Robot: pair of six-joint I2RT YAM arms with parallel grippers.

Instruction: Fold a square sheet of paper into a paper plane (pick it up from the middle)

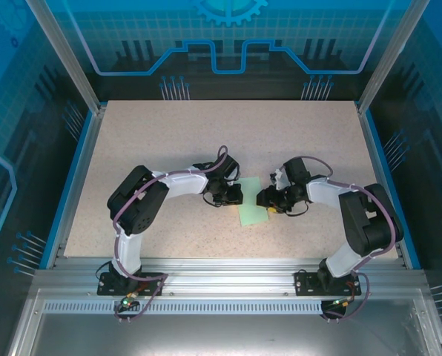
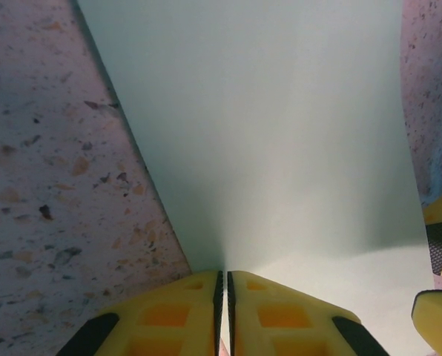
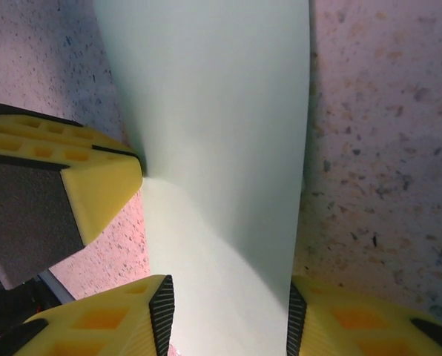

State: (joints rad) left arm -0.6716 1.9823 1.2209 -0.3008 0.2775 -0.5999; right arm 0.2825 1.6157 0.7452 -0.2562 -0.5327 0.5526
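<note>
The square sheet of paper (image 1: 252,213) is pale mint green and lies at mid-table between both grippers. My left gripper (image 1: 234,197) is shut on its left edge; in the left wrist view the yellow fingers (image 2: 276,315) pinch the sheet (image 2: 265,133), which bows up from them. My right gripper (image 1: 268,200) stands open at the sheet's right side. In the right wrist view its jaws (image 3: 227,297) straddle the paper strip (image 3: 221,148), one black pad at each edge. The left gripper's finger (image 3: 95,185) touches the strip's left edge. The paper plane is not finished yet.
The speckled beige tabletop (image 1: 206,141) is framed by blue side rails and aluminium posts. Both arm bases are bolted to the near rail (image 1: 221,278). Both right-gripper fingertips show at the right edge of the left wrist view.
</note>
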